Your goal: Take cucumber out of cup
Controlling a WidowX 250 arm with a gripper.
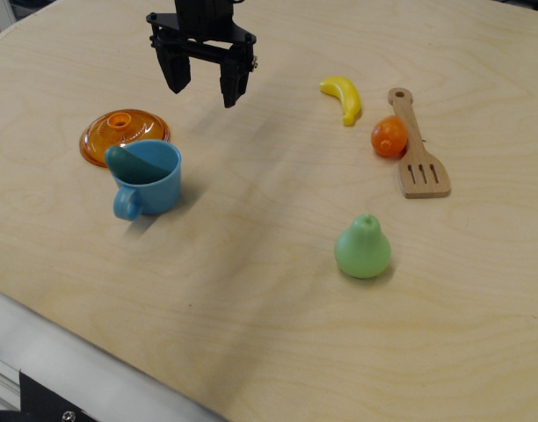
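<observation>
Inside the cup (155,180), the cucumber (127,160) sits with one end above the rim. The gripper (204,81) hangs well apart, jaws open and empty; extraction not yet begun.

Before me, toward the left of the table, the light blue plastic cup (150,180) with a side loop handle stands upright, its handle turned toward the near left. The small, smooth, dark teal-green toy cucumber (126,160) sits inside it, leaning against the left rim with one rounded end poking just above the lip.
</observation>
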